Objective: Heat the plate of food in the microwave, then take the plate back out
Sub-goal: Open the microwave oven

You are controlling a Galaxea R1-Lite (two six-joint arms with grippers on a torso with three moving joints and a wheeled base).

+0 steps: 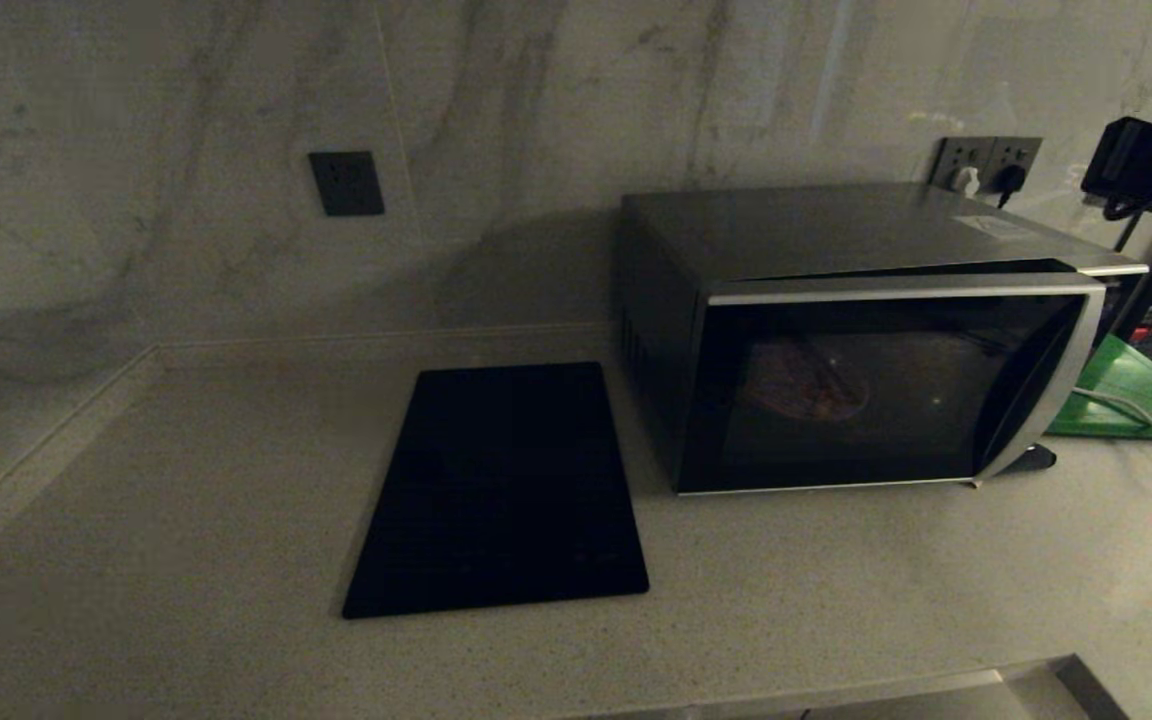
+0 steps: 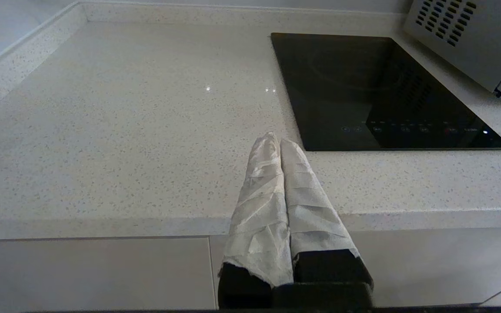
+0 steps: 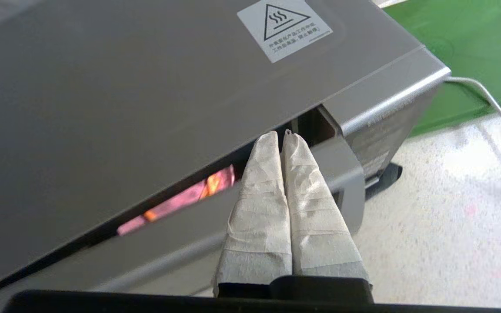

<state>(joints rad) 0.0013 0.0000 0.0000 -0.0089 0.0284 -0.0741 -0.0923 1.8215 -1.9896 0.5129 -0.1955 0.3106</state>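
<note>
The silver-grey microwave [image 1: 836, 230] stands on the counter at the right, and its black glass door [image 1: 866, 390] hangs slightly ajar on its right side. Through the glass, the plate of food [image 1: 804, 385] shows dimly inside. In the right wrist view, a pink strip of the plate [image 3: 176, 200] with orange sticks shows through the gap above the door. My right gripper [image 3: 280, 135] is shut and empty above the microwave's top [image 3: 146, 87], its tips over that gap near the door's right corner. My left gripper [image 2: 276, 140] is shut and empty, low before the counter's front edge.
A flat black cooktop [image 1: 501, 490] lies left of the microwave. A green board [image 1: 1136, 395] with a white cable [image 1: 1141, 418] across it sits to the right. The marble wall carries a dark socket [image 1: 346, 183] and plugged outlets [image 1: 986, 160]. A dark object [image 1: 1146, 165] juts in at the top right.
</note>
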